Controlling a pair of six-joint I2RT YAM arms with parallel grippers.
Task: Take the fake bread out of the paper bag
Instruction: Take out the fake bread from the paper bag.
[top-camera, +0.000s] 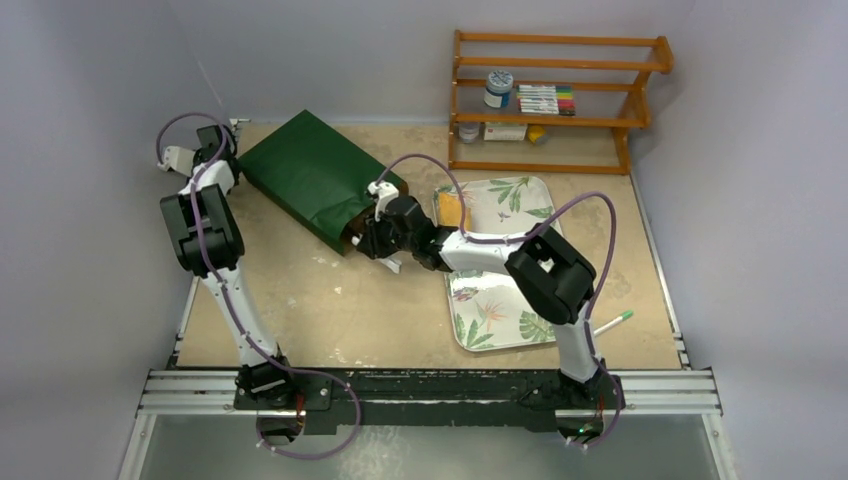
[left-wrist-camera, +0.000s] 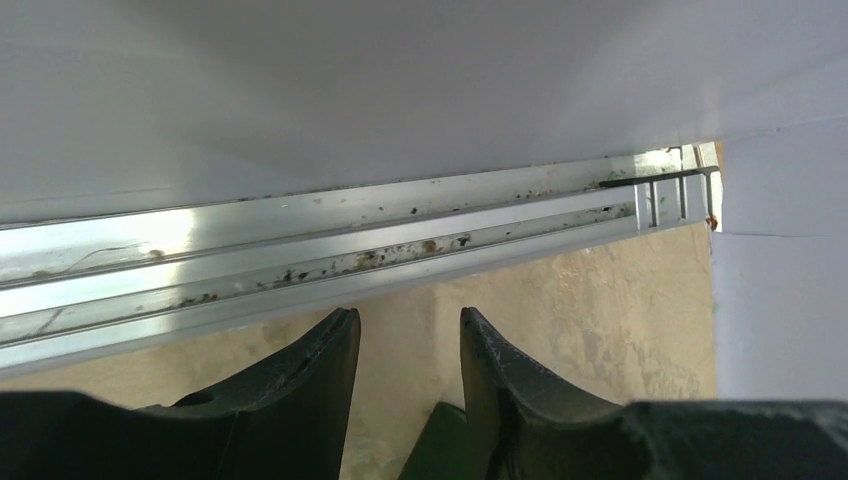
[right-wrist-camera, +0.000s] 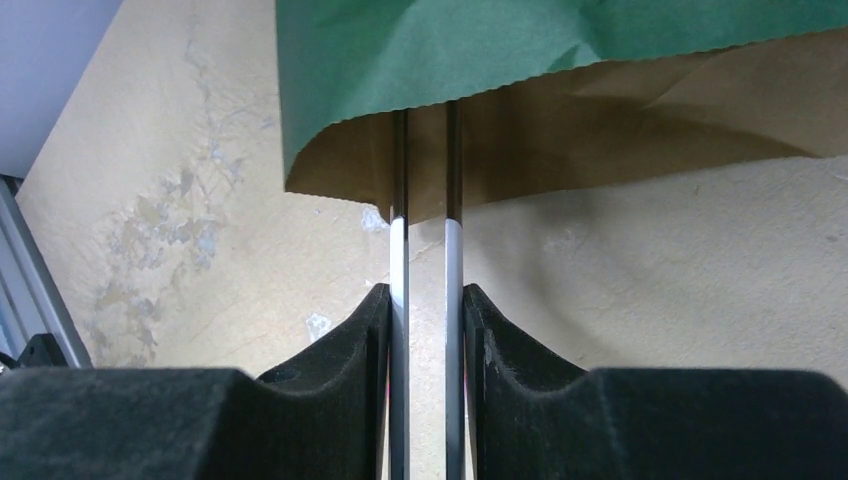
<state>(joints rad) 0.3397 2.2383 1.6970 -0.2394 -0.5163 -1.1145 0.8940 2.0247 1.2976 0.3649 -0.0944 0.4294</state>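
1. From the top camera, the green paper bag (top-camera: 305, 170) lies flat on the table (top-camera: 330, 310), mouth toward the middle. The right gripper (top-camera: 368, 238) is right at that mouth. The left gripper (top-camera: 215, 140) is off at the bag's far closed end, by the wall.
2. Same view, and here's the score: one golden piece (top-camera: 451, 210), bread by the look of it, lies on the leafy tray (top-camera: 545, 182) just beside the bag's mouth. The right arm covers the tray's middle, so more may be hidden there. A shelf (top-camera: 560, 100) stands at the back, out of play.
3. The left wrist view shows the jaws parted with a clear gap and nothing between the fingertips. A green corner of the bag (left-wrist-camera: 440, 455) peeks up low in that gap, but I can't see it pinched. Beyond is the metal rail (left-wrist-camera: 300, 250) at the table's edge.
4. In the right wrist view the fingers are pressed in on a pair of thin tongs (right-wrist-camera: 400, 250), whose two strips run straight ahead. Their tips go under the bag's zigzag lip (right-wrist-camera: 500, 60) into the brown inside.
5. No bread shows in the mouth from here, and the tong tips are lost in shadow, so I can't tell whether they have hold of anything.
6. My call: the job is under way with at least one piece out, and the rest, as far as I can judge, is inside the bag, unseen.
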